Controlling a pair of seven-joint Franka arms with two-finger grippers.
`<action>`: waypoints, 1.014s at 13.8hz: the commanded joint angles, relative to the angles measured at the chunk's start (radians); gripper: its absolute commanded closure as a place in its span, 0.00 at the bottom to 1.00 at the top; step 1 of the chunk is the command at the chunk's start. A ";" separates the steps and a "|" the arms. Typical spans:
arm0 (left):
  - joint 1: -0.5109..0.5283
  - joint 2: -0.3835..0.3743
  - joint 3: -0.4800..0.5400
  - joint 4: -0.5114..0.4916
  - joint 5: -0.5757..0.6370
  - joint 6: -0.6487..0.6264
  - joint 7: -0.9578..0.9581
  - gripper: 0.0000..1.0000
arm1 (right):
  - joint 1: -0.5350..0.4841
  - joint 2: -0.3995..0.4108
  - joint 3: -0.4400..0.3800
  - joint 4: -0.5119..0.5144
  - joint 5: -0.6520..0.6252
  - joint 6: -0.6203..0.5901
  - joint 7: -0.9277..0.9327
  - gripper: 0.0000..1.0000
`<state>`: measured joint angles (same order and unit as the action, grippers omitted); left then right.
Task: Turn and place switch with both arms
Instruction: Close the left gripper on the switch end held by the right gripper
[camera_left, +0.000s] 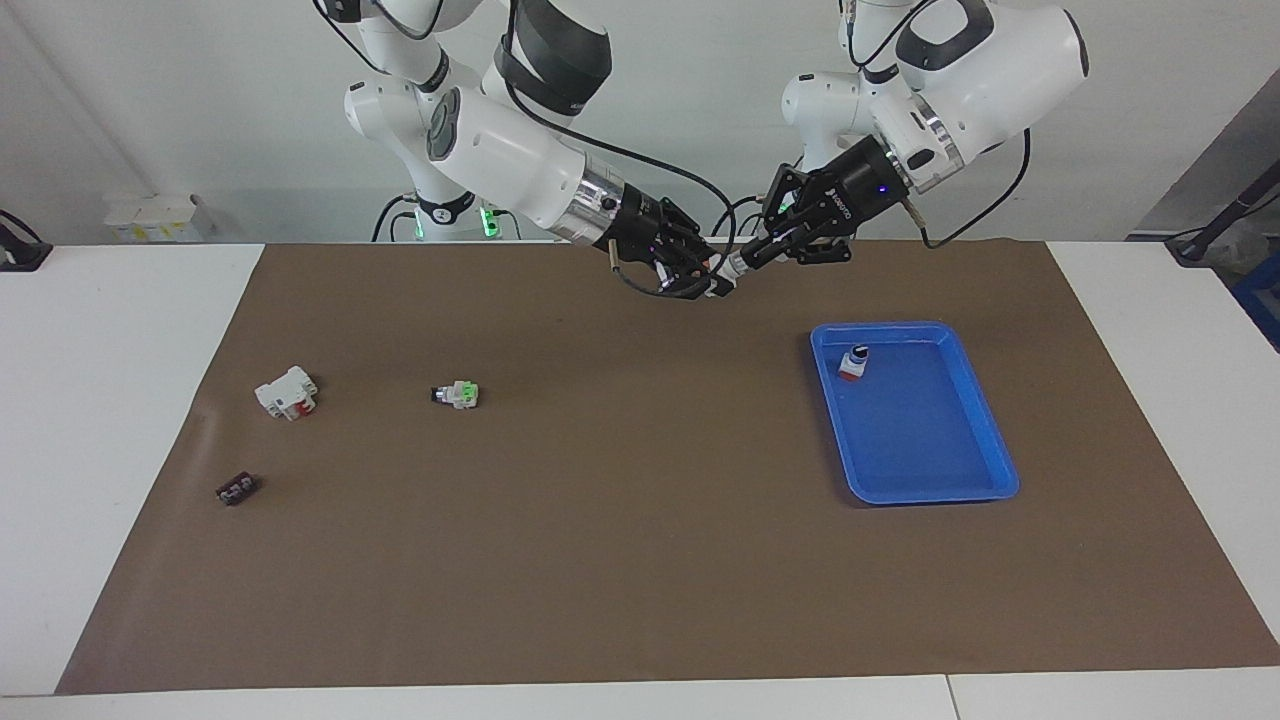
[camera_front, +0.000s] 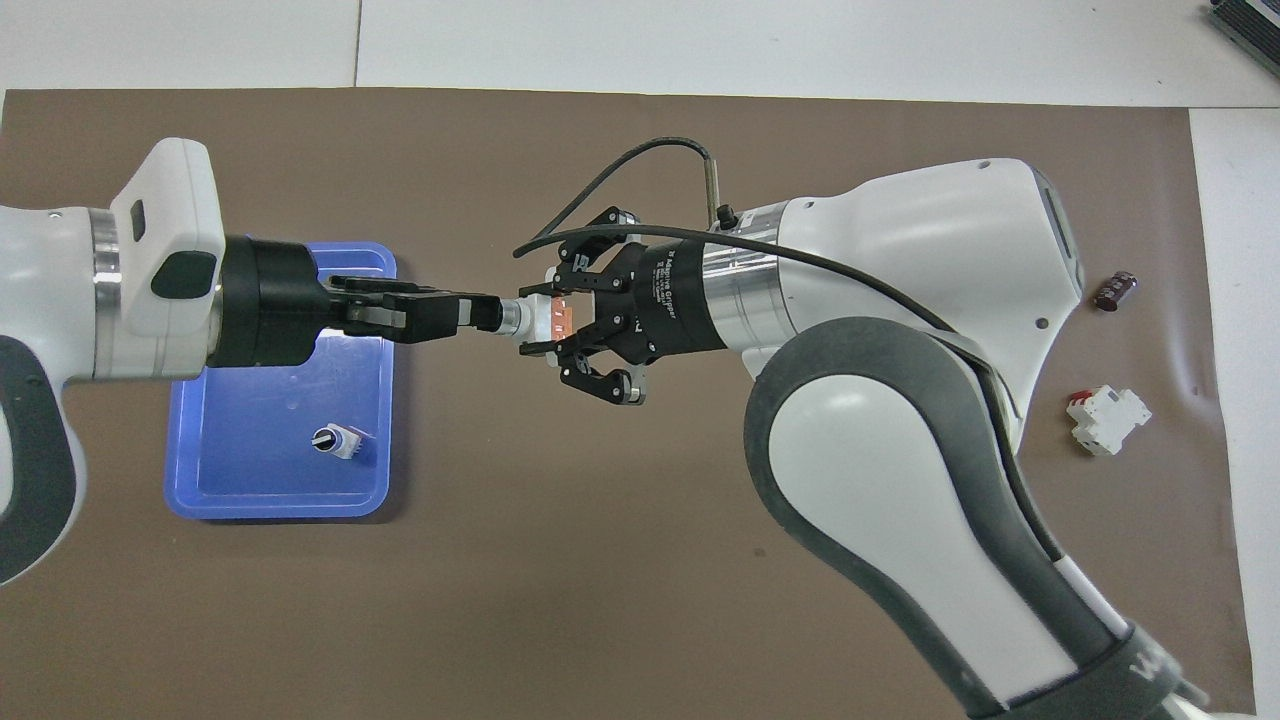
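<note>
The switch (camera_front: 535, 320), white with an orange end, silver collar and black knob, hangs in the air over the brown mat between the two arms (camera_left: 731, 269). My right gripper (camera_front: 550, 322) is shut on its white body, with the orange end toward its palm (camera_left: 712, 282). My left gripper (camera_front: 484, 313) comes in from the tray's end and is shut on the black knob (camera_left: 750, 260). The two grippers point at each other in one line.
A blue tray (camera_left: 915, 496) lies toward the left arm's end (camera_front: 275, 510), holding a red-based switch (camera_left: 853, 362) with a dark knob (camera_front: 333, 441). A white-green switch (camera_left: 457, 395), a white breaker (camera_left: 286, 392) and a small dark part (camera_left: 236, 489) lie toward the right arm's end.
</note>
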<state>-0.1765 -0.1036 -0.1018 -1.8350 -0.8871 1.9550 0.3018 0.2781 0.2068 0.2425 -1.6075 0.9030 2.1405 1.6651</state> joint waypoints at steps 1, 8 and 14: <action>0.000 -0.024 0.005 -0.024 -0.021 -0.044 0.007 0.98 | -0.005 -0.013 0.006 -0.006 0.025 0.022 0.015 1.00; 0.002 -0.039 0.001 -0.013 -0.015 -0.059 -0.344 1.00 | -0.004 -0.013 0.006 -0.006 0.024 0.022 0.015 1.00; -0.009 -0.039 -0.019 0.013 -0.018 -0.068 -0.895 1.00 | -0.004 -0.015 0.006 -0.006 0.024 0.021 0.015 1.00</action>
<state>-0.1748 -0.1152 -0.0990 -1.8287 -0.8864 1.9363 -0.4133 0.2794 0.1902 0.2415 -1.6084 0.9030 2.1347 1.6651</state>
